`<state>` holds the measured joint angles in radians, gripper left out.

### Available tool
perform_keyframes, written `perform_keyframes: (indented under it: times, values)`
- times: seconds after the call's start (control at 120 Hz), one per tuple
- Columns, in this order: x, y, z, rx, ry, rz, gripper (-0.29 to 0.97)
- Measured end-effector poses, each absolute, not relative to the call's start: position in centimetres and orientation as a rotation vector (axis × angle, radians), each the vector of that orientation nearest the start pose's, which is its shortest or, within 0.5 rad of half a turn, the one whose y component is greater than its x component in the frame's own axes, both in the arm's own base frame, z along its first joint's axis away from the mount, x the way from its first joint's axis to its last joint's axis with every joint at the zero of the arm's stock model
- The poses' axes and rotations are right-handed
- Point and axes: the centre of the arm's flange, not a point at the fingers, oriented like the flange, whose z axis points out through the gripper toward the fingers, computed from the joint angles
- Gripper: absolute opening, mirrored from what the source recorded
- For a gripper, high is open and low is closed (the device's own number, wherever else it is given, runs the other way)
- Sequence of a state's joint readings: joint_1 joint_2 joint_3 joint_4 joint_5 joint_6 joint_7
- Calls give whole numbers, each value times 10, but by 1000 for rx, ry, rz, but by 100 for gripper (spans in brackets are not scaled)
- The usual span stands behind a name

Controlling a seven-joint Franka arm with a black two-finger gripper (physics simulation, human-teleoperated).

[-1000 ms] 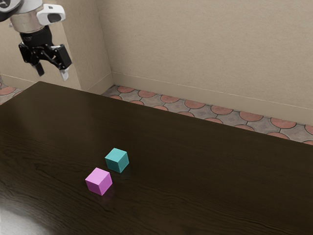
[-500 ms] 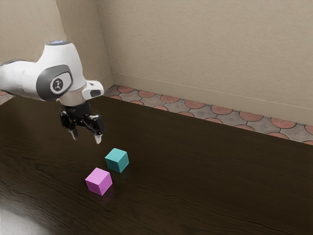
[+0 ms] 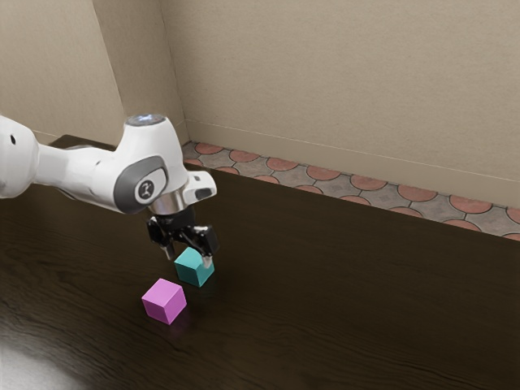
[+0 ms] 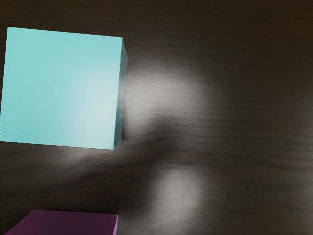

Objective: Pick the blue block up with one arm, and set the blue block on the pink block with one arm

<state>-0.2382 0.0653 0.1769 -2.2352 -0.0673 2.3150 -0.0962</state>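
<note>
Hand (image 3: 188,257) pointing down, fingers apart, at blue block (image 3: 193,273).

Soft room light — glare whitens the table (image 4: 195,93) and the blue block (image 4: 61,85).

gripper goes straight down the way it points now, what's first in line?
Most likely the blue block: the gripper points down just over it, open. If the fingers clear its sides, they would meet the table instead; depth is hard to judge here.
</note>
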Motion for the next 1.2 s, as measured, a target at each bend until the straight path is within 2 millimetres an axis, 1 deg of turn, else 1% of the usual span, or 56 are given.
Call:
perform_keyframes:
  times: [0.108,0.142,0.183,0.308,0.375,0.583,0.7,0.775,1.0,1.125,1.2]
  values:
    - [538,4,333,-3167,-181,-31,68]
    - [539,12,331,-3165,-184,-36,68]
    - [540,16,329,-3164,-174,-42,68]
    - [543,8,325,-3162,-95,-65,68]
    - [550,8,317,-3158,-70,-61,68]
    - [566,8,308,-3149,-8,-73,68]
    - [569,1,304,-3153,30,-74,68]
    - [569,-1,301,-3157,40,-73,68]
    - [569,0,274,-3171,32,-25,68]
    - [579,-3,270,-3169,55,-43,68]
    - [582,-3,267,-3169,59,-42,68]
